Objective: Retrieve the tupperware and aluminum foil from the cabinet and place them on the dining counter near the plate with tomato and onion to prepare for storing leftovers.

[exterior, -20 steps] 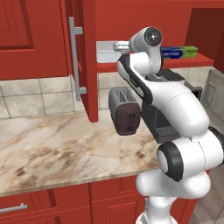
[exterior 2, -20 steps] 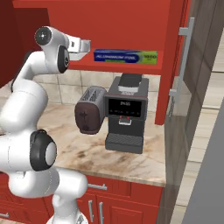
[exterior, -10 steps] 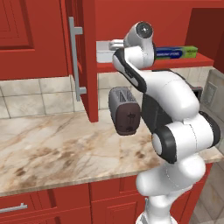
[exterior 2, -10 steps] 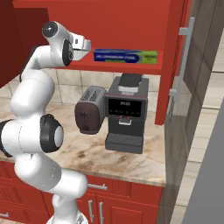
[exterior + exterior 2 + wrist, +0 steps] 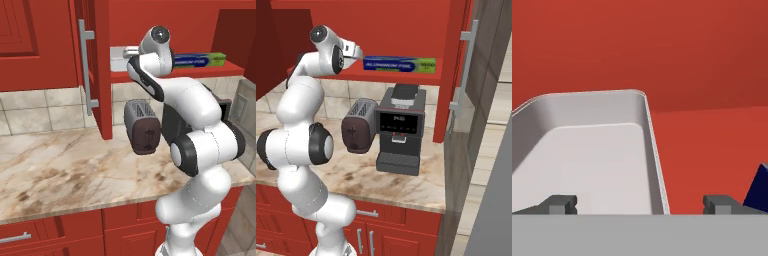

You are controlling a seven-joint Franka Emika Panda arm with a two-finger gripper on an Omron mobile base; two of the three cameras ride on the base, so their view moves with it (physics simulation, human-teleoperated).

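The cabinet stands open, its door swung out with the grey bar handle. On its red shelf lies the pale tupperware, and to the right of it the blue aluminum foil carton. My gripper is open at the shelf's front, level with the tupperware. In the hand view the tray's right rim runs between my two fingertips, and a blue corner of the foil shows at the right. The dining counter and the plate are out of view.
Below the shelf a dark toaster and a black coffee machine stand on the marble worktop. The open door hangs at the right of the right base view. Red drawers run under the worktop.
The arm has folded upward and its hand has moved closer to the tupperware on the shelf. The jaws have stayed open.
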